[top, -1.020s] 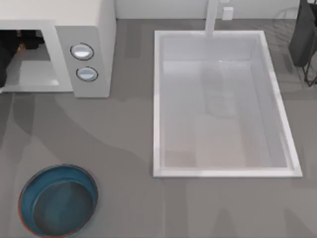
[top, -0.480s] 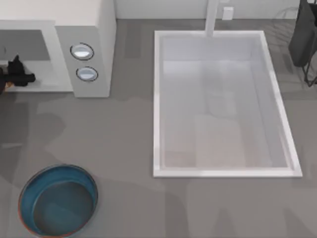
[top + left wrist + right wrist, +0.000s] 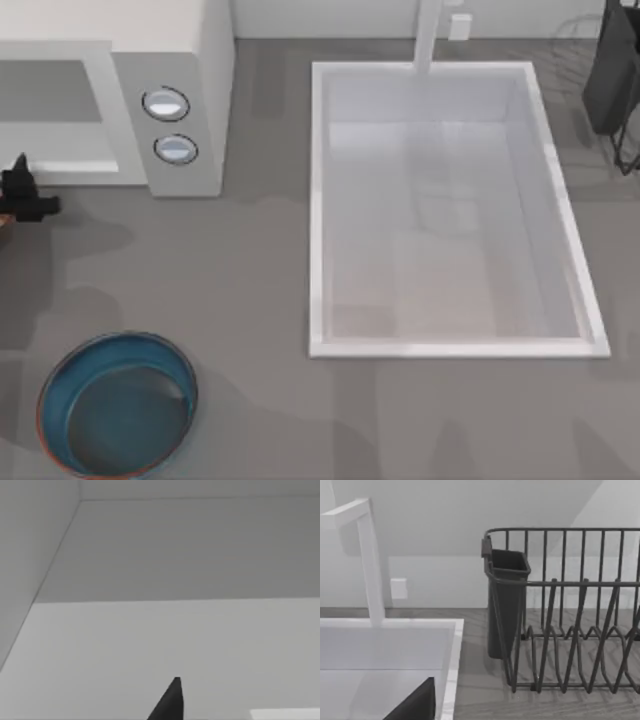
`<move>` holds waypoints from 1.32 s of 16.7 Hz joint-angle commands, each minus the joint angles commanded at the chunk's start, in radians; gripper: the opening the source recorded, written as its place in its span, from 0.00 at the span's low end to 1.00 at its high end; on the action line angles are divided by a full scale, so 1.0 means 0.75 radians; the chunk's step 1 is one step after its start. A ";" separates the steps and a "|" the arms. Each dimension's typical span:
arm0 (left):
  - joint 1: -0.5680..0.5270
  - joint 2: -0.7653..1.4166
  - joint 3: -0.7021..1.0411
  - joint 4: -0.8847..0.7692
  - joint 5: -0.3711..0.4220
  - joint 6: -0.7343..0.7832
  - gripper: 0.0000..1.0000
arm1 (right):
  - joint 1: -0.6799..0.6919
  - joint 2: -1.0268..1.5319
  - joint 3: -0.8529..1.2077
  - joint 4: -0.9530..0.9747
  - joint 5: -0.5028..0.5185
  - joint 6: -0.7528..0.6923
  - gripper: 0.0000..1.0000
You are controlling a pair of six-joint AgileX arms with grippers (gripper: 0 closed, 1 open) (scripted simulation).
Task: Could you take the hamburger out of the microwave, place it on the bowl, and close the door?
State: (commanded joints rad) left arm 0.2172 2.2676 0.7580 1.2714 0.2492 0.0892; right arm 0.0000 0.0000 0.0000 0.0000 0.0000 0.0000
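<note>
Left gripper (image 3: pixel 28 195) withdrew from microwave (image 3: pixel 170 90) | right wrist: dish rack (image 3: pixel 570 630)

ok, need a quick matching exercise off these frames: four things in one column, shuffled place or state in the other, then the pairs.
Things:
1. bowl
2. sink
3. left gripper
4. dish rack

Places or states:
A. top view's left edge, just in front of the microwave
B. dark wire, far right corner
C. blue, near left corner
D. white, right of the microwave

Pairs: 1-C, 2-D, 3-A, 4-B
</note>
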 joint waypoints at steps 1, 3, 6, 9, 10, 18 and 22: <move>0.000 0.000 0.000 0.000 0.000 0.000 0.00 | 0.000 0.000 0.000 0.000 0.000 0.000 1.00; -0.008 0.004 0.006 -0.003 -0.002 0.002 0.00 | 0.000 0.000 0.000 0.000 0.000 0.000 1.00; -0.008 -0.041 0.012 -0.043 -0.002 0.002 0.00 | 0.000 0.000 0.000 0.000 0.000 0.000 1.00; -0.008 -0.161 0.018 -0.167 -0.004 0.002 0.00 | 0.000 0.000 0.000 0.000 0.000 0.000 1.00; -0.008 -0.210 0.020 -0.219 -0.004 0.003 0.00 | 0.000 0.000 0.000 0.000 0.000 0.000 1.00; -0.007 -0.518 0.030 -0.549 -0.008 0.004 0.00 | 0.000 0.000 0.000 0.000 0.000 0.000 1.00; -0.008 -0.516 0.027 -0.549 -0.009 0.007 0.00 | 0.000 0.000 0.000 0.000 0.000 0.000 1.00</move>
State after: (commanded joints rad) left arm 0.2115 1.8806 0.7780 0.8599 0.2426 0.0941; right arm 0.0000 0.0000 0.0000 0.0000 0.0000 0.0000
